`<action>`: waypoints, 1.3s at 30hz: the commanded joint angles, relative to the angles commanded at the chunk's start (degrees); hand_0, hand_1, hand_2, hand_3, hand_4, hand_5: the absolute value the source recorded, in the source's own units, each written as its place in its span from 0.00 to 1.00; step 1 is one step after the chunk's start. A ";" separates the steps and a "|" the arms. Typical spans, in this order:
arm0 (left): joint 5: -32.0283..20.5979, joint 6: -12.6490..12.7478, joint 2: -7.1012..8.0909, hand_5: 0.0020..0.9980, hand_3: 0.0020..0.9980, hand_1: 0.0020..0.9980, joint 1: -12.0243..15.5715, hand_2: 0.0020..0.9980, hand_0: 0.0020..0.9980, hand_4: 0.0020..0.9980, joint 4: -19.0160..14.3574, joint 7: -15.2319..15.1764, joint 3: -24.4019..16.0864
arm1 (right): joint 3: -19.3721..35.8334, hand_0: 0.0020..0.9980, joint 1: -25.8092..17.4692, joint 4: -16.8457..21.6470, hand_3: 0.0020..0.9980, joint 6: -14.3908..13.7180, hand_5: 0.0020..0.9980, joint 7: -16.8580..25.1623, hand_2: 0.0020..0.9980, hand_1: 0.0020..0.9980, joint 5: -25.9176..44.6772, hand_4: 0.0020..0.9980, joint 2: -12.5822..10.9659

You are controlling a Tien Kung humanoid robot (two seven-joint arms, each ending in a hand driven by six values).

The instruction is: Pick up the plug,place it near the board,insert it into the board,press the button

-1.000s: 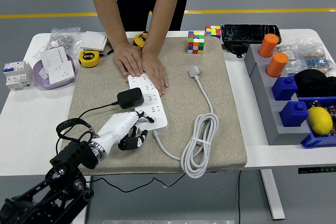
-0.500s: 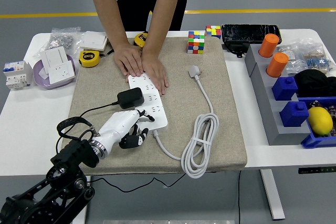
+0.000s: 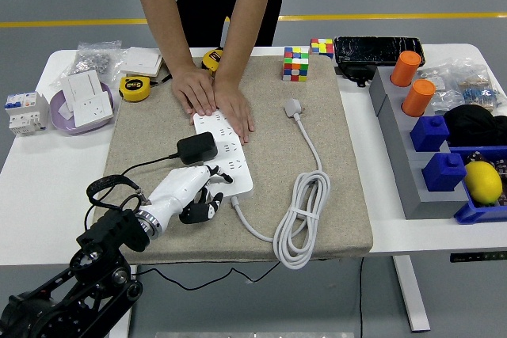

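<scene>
Plug [image 3: 196,148] sits black and upright on the board [image 3: 224,153], just beyond the left hand [image 3: 190,194], apparently already seated in a socket. Almost nothing changed over the last second: hand stays at the board's near end, fingers curled down loosely, holding nothing, fingertips by the near corner. Person's hands [image 3: 214,99] remain flat on the far end, pinning the board. Likely meaning: insertion done, button press next. Right hand out of view.

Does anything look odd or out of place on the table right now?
Nothing is spilled or damaged. One oddity: a person's hands press flat on the power strip's far end, holding it, while the left hand works at its near end.
</scene>
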 joint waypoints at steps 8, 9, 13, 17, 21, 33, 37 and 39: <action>0.15 -0.33 -0.07 0.00 0.70 0.02 0.13 0.15 0.20 0.49 0.09 0.18 -0.03 | -0.06 0.80 -0.06 0.00 0.75 0.03 0.99 0.02 0.71 0.70 0.02 1.00 0.05; 0.18 -0.45 -0.05 0.00 0.70 0.02 0.14 0.15 0.20 0.49 0.08 0.24 -0.06 | -0.06 0.80 -0.08 0.00 0.75 0.03 0.99 0.01 0.71 0.70 -0.01 1.00 0.04; -0.01 0.01 0.15 0.00 0.70 0.02 0.32 0.15 0.20 0.49 -0.23 -0.06 -0.05 | -0.15 0.80 -0.08 0.00 0.75 0.00 0.99 0.00 0.71 0.70 -0.04 1.00 -0.01; -0.26 1.29 0.12 0.00 0.69 0.02 0.36 0.15 0.21 0.49 -1.92 -1.03 -0.84 | -0.15 0.80 -0.19 0.00 0.75 0.01 0.99 -0.07 0.71 0.70 -0.10 1.00 0.00; -0.09 3.53 0.10 0.00 0.69 0.10 0.41 0.21 0.23 0.50 -3.61 -3.39 -1.83 | -0.31 0.80 -0.18 0.00 0.75 0.01 0.99 -0.06 0.71 0.70 0.01 1.00 0.02; -16.21 9.39 -3.18 0.15 0.88 0.92 -3.77 0.90 0.83 0.98 -0.91 -11.66 -7.12 | -0.89 0.80 -0.21 0.00 0.75 0.01 0.99 -0.05 0.71 0.70 0.30 1.00 0.13; -18.30 8.60 -4.70 0.15 0.88 0.92 -6.96 0.90 0.83 0.98 2.75 -11.04 -7.76 | -0.94 0.80 -0.04 0.00 0.75 0.03 0.99 -0.12 0.71 0.70 0.29 1.00 0.10; -18.35 8.16 -5.76 0.22 0.92 0.99 -8.96 0.96 0.96 1.00 5.78 -10.59 -8.24 | -0.93 0.80 0.08 0.00 0.75 0.03 0.99 -0.17 0.71 0.70 0.27 1.00 0.10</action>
